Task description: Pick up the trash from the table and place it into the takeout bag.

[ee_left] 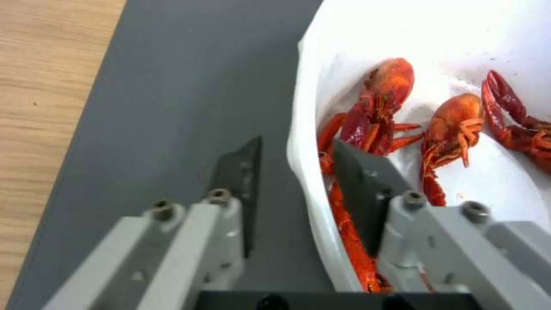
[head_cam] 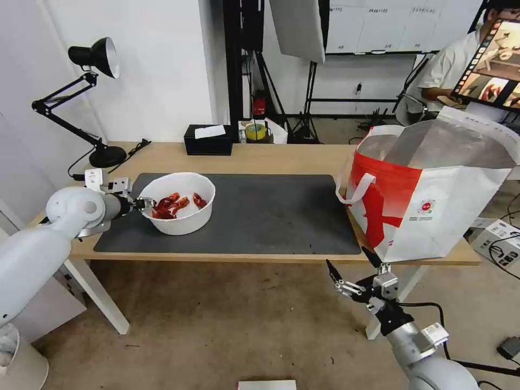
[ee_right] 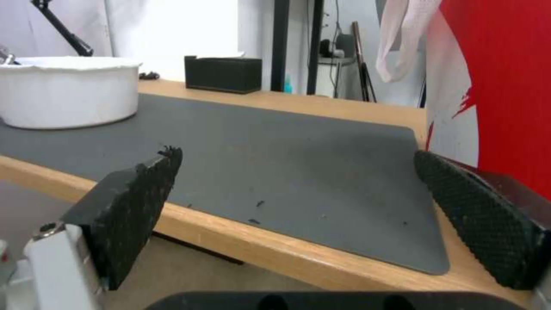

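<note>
On the left part of the dark grey mat (head_cam: 271,211) of the table (head_cam: 260,157) stands the white round bowl (head_cam: 179,219), holding red crayfish shells (head_cam: 173,205). My left gripper (head_cam: 145,203) is at the bowl's left rim. In the left wrist view this gripper (ee_left: 298,142) is closing and straddles the rim of the bowl (ee_left: 402,34), one finger outside and one inside beside the shells (ee_left: 385,99). The takeout bag (head_cam: 433,184) stands open at the table's right end. My right gripper (head_cam: 346,256) is held open in front of the table's front edge, near the bag (ee_right: 505,86).
A black tissue box (head_cam: 208,140) sits at the table's back edge, and a tape roll is behind the table. A black desk lamp (head_cam: 100,57) stands at the back left. A white box (head_cam: 501,241) and cables lie on the floor to the right.
</note>
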You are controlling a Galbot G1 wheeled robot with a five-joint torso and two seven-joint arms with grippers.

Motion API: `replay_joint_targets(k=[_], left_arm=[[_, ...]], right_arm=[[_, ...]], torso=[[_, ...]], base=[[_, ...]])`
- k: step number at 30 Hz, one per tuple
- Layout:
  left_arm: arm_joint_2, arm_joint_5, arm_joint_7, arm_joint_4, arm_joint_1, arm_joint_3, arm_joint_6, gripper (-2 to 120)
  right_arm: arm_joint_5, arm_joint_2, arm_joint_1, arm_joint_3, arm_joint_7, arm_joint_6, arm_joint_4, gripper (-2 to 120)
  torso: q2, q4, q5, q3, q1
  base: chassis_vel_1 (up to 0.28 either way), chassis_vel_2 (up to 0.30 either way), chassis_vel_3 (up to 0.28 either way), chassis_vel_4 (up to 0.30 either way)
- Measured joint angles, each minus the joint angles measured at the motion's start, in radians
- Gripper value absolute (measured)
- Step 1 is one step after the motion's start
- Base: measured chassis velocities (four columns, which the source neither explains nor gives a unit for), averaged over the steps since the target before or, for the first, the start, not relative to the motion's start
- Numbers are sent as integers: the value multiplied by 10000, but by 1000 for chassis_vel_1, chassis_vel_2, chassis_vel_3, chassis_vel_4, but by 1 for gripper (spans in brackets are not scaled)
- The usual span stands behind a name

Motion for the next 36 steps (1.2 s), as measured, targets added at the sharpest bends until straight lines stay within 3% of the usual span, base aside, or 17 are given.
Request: replay_joint_targets(k=[8,18,26,36], left_arm=[[-44,-110,149,-5,12,71,-53,1],[37,-470,379,-168,26,-176,17,0],[-99,-1390,-55,-907,-108,-641,19,0],[-399,-2029,-514,-1537,-1409,116,18,0]], right_arm=[[0,0,0,0,0,0,0,100],[0,0,0,0,0,0,0,100],[0,0,0,0,0,0,0,100],[0,0,0,0,0,0,0,100]], torso=[[0,0,0,0,0],[-1,-1,-6,2,0],[-1,-1,-2,2,0],[-1,0,-1,2,0]], base=[[0,0,0,0],[0,0,0,0],[0,0,0,0],[0,0,0,0]])
